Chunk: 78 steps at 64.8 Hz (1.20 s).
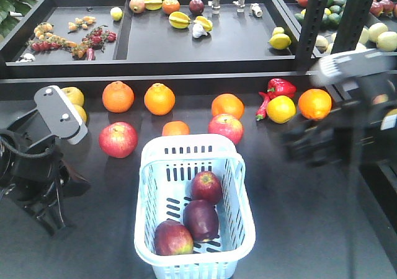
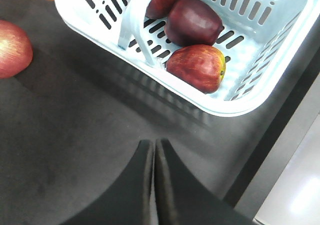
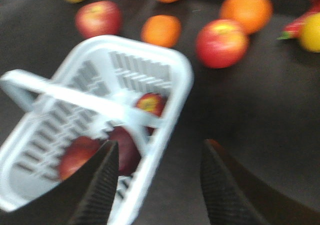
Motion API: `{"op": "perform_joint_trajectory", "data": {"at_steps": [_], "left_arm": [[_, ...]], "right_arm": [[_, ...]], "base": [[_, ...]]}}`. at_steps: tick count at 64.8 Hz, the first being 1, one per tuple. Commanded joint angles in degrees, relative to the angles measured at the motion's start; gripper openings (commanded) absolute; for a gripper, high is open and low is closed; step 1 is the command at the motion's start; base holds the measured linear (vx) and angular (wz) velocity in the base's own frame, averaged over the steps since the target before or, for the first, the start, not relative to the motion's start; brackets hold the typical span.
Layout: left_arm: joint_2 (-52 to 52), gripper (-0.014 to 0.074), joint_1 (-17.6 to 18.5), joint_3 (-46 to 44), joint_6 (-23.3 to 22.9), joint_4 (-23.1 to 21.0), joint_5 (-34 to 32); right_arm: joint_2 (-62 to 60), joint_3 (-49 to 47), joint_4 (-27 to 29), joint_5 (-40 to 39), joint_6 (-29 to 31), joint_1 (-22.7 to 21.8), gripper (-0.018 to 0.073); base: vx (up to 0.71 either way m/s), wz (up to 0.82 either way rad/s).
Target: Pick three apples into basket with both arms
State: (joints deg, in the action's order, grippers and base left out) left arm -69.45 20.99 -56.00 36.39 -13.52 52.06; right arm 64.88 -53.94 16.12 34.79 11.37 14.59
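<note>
Dark matte tabletop (image 1: 298, 229) runs under everything you see. On it sits the pale blue-white slotted plastic basket (image 1: 239, 192), holding all three small dark red apples (image 1: 201, 219) — one maroon, two with yellowish patches. Just beyond its far rim lie two larger pinkish-red apples (image 1: 118, 139) and a row of oranges (image 1: 159, 99). Your left gripper (image 2: 154, 155) has its jaws pressed together, empty; your right gripper (image 3: 157, 177) is spread apart, empty, blurred.
</note>
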Motion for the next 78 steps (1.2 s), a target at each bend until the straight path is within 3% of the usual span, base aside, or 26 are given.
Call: {"op": "perform_joint_trajectory", "data": {"at_steps": [1,13,36,44,55,78], "left_arm": [[1.5,-0.0006,0.0,-1.3,-0.1,-1.4,-2.5],[1.5,-0.0006,0.0,-1.3,-0.1,-1.4,-2.5],[1.5,-0.0006,0.0,-1.3,-0.1,-1.4,-2.5],[1.5,-0.0006,0.0,-1.3,-0.1,-1.4,-2.5],[1.5,-0.0006,0.0,-1.3,-0.1,-1.4,-2.5],[1.5,-0.0006,0.0,-1.3,-0.1,-1.4,-2.5]], "right_arm": [[-3.4,-1.7,-1.2,-2.4,1.2,-4.8,0.035],[-8.0,-1.4,-0.9,-2.8,3.3,-10.7,0.035],[-8.7,2.4,-0.9,-5.6,3.2,-10.7,0.0327],[-8.7,2.4,-0.6,-5.9,3.2,-10.7,0.0244],[-8.7,2.4,-0.5,-6.0,3.2,-10.7,-0.0011],[-8.7,2.4,0.0,-4.9,3.1,-10.7,-0.0008]], "base": [[0.0,0.0],[0.0,0.0],[0.0,0.0],[0.0,0.0],[0.0,0.0],[0.0,0.0]]}}
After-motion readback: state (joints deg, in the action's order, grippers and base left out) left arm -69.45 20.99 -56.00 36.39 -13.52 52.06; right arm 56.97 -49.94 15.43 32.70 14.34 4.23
